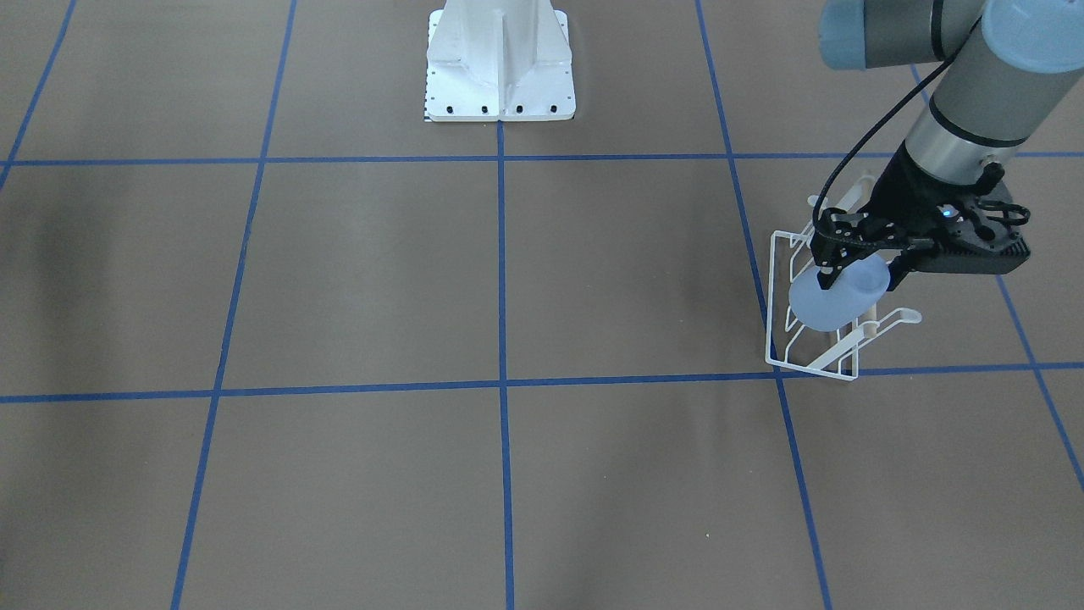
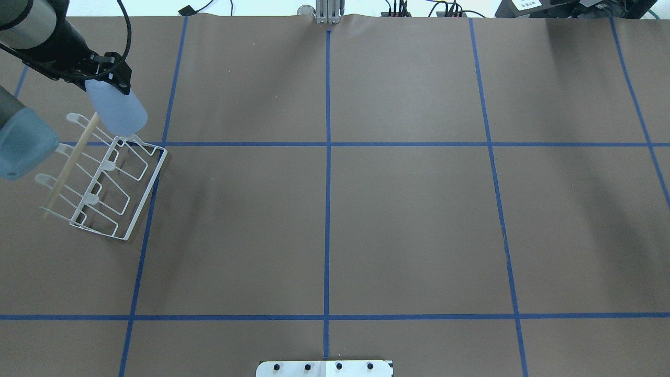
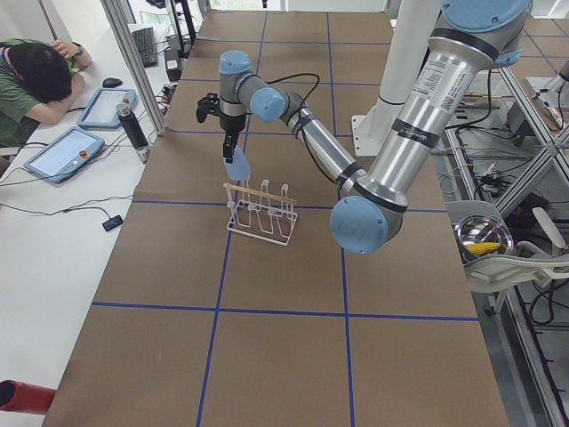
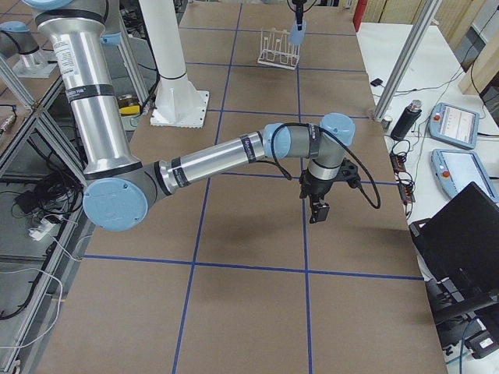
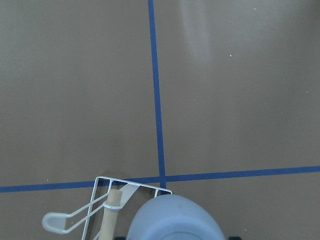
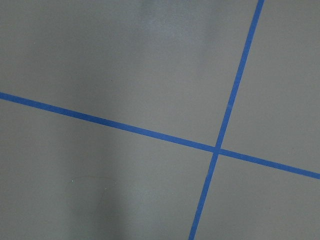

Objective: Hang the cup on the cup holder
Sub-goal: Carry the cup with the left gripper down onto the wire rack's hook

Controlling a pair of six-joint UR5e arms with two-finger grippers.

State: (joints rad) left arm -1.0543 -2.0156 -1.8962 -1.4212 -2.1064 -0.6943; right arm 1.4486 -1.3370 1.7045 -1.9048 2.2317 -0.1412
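My left gripper (image 2: 104, 84) is shut on the narrow end of the light-blue cup (image 2: 118, 112). It holds the cup tilted, wide end down, just above the far end of the white wire cup holder (image 2: 146, 195). The front view shows the same: the gripper (image 1: 855, 267), the cup (image 1: 834, 301) and the holder (image 1: 772, 296). The left wrist view shows the cup (image 5: 175, 220) over the holder's corner (image 5: 107, 179) and its wooden dowel (image 5: 111, 215). My right gripper (image 4: 316, 206) shows only in the exterior right view, low over bare table; it is open.
The brown table is marked with blue tape lines (image 2: 328, 157). The robot's white base (image 1: 500, 63) stands at the table's edge. An operator (image 3: 36, 80) sits with tablets at a side desk beyond the table's far edge.
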